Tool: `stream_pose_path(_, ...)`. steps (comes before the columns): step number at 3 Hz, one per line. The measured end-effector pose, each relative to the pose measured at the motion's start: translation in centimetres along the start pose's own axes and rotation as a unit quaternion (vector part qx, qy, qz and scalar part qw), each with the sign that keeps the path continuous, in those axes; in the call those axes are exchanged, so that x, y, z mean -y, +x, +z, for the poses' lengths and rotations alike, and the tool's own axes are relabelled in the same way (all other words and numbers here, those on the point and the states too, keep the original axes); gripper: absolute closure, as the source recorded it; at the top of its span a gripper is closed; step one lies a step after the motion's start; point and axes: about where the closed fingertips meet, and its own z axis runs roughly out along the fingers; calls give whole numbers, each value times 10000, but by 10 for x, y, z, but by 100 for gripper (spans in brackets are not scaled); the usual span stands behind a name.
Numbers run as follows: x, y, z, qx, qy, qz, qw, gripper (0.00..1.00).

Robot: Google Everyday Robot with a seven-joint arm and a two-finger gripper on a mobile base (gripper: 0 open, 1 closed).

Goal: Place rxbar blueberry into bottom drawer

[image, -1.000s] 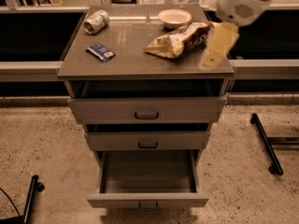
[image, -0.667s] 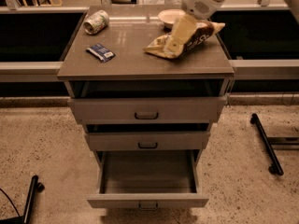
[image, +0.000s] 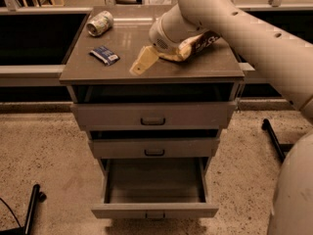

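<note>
The rxbar blueberry [image: 104, 55] is a small flat dark blue bar with a white patch, lying on the left part of the grey cabinet top [image: 151, 71]. My gripper [image: 141, 63] hangs over the middle of the top, to the right of the bar and apart from it, its tan fingers pointing down and left. The arm reaches in from the upper right. The bottom drawer [image: 154, 210] is pulled out and shows an empty inside. The two drawers above it are partly open.
A crushed green-white can [image: 99, 23] lies at the back left of the top. A tan-and-brown chip bag [image: 198, 44] lies at the right, partly hidden by my arm. Black stand legs [image: 272, 136] are on the floor at right and lower left.
My arm has swung from the right side of the cabinet leftward across the chip bag. The gripper now hangs over the middle of the top, closer to the bar.
</note>
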Motion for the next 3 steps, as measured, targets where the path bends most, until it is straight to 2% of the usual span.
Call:
stream_pose_path(1, -1, 0, 0, -7, -12, -10, 10000, 0)
stream_pose_path(2, 11, -13, 19, 342, 121, 47, 9993, 0)
stream_pose_path(3, 44, -47, 65, 1046, 404, 353, 9931, 0)
